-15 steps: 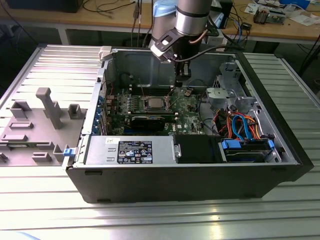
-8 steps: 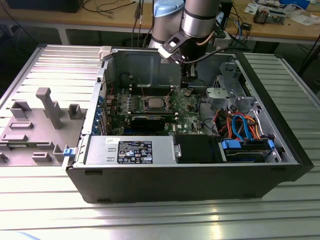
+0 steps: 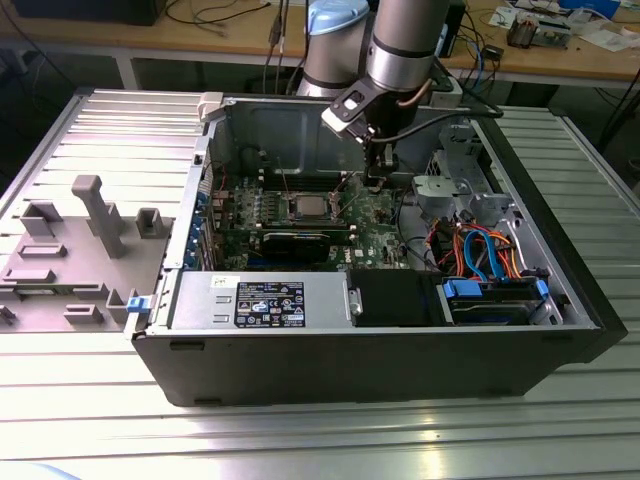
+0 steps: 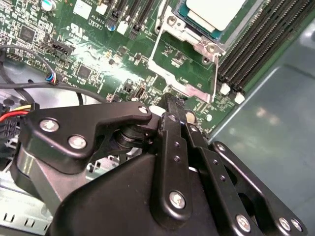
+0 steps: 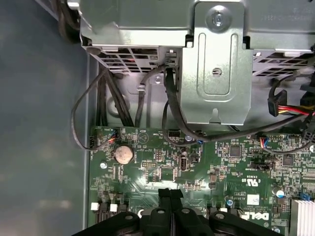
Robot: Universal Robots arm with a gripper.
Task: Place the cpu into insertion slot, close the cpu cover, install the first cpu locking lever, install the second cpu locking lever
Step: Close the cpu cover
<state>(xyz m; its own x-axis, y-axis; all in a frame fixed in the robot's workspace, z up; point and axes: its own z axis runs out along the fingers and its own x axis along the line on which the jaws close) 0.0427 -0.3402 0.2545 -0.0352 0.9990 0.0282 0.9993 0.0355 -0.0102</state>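
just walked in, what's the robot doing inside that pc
A robot arm reaches into an open computer case, its claw shut and empty, low over the motherboard. The cpu already sits in the insertion slot, while the cpu cover looks swung open next to it.

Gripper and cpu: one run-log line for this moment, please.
cpu: in slot | cover: open, beside slot | gripper: shut, close to cover edge
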